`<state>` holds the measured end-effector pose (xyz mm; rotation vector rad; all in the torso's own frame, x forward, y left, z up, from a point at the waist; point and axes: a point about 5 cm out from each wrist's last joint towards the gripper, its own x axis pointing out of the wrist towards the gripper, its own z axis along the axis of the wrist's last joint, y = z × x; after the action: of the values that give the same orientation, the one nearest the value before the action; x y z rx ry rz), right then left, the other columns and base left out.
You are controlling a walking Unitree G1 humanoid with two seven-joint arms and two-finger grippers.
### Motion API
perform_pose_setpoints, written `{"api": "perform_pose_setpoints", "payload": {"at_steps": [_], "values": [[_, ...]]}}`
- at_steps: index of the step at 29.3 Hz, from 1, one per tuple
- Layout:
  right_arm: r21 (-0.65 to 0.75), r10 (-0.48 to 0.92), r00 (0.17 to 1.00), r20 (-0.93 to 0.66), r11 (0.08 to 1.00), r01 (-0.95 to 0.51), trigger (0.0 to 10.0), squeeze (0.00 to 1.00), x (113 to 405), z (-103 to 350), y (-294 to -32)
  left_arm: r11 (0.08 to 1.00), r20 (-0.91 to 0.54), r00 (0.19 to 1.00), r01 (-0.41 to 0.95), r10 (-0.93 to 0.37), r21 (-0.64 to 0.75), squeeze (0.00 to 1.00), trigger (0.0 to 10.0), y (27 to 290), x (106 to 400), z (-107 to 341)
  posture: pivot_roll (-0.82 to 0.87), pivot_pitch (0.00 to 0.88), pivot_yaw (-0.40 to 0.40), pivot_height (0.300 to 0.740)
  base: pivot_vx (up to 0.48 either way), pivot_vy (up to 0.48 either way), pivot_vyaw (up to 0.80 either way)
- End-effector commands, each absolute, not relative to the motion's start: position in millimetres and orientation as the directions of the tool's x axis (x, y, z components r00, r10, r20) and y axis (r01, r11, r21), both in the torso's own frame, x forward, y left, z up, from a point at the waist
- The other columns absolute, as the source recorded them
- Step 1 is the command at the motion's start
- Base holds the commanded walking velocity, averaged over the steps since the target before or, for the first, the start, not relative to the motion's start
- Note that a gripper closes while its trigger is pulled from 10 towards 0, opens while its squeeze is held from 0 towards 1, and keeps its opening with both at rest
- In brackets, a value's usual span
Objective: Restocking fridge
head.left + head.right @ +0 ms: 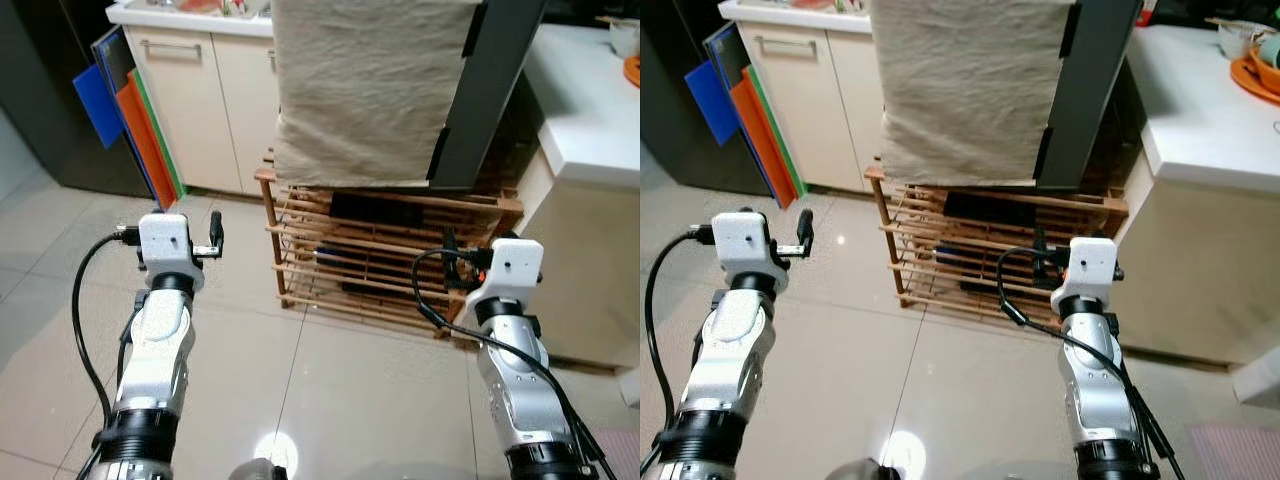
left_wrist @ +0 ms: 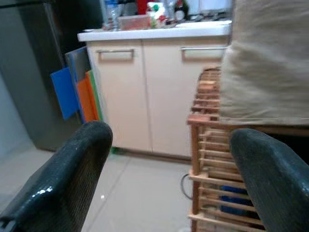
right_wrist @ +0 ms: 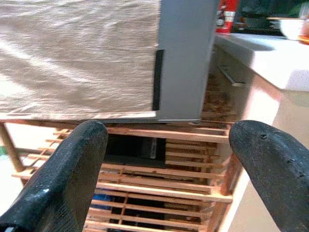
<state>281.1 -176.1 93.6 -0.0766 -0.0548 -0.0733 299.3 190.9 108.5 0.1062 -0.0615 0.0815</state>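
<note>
We judge the restocking hardly begun: our left end effector (image 2: 164, 179) and right end effector (image 3: 166, 174) both hang spread wide and empty above the floor, facing a wooden rack (image 1: 390, 250) beneath a cloth-draped grey fridge (image 1: 490, 90).

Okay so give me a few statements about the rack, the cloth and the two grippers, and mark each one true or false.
1. A beige cloth drapes the thing standing on the wooden rack. True.
2. The left gripper is shut on a bottle. False: its jaws are open and hold nothing.
3. Blue and orange boards lean by the cabinet. True.
4. The right gripper grips the rack. False: its jaws are open, short of the rack.
5. The rack stands on the counter. False: it stands on the tiled floor.
</note>
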Motion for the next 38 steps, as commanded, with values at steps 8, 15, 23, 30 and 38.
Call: {"api": "perform_pose_setpoints", "payload": {"at_steps": [8,15,23,30,38], "values": [[-0.082,-0.05,0.995,0.087,0.995,0.057,10.0,0.0,292.3,101.2,-170.7,0.996,0.122,0.991,-0.056,0.048,0.068,0.0,10.0,175.1,315.4,133.6,-0.05,0.0,0.002,0.74,0.446,0.0,0.0],[-0.09,-0.037,0.994,0.105,0.995,0.046,10.0,0.0,297.2,104.9,-169.9,0.993,0.101,0.994,-0.052,0.042,0.106,0.0,10.0,182.2,324.2,139.3,-0.04,0.0,0.005,0.74,0.448,0.0,0.0],[-0.083,-0.026,0.995,0.098,0.996,0.034,10.0,0.0,296.6,101.4,-164.8,0.99,0.086,0.996,0.005,-0.018,0.144,0.0,10.0,175.6,333.2,142.0,-0.05,0.0,0.012,0.74,0.446,0.0,0.0],[-0.093,-0.007,0.996,0.092,0.996,0.016,10.0,0.0,296.1,99.1,-161.8,0.981,0.12,0.988,0.079,-0.101,0.178,0.0,10.0,163.0,341.7,152.5,-0.05,0.0,0.013,0.74,0.448,0.0,0.0],[-0.097,-0.009,0.996,0.085,0.995,0.017,10.0,0.0,294.8,95.8,-162.3,0.985,0.136,0.989,0.033,-0.057,0.168,0.0,10.0,165.2,343.3,154.0,-0.06,0.0,0.019,0.74,0.227,0.0,0.0]]}}
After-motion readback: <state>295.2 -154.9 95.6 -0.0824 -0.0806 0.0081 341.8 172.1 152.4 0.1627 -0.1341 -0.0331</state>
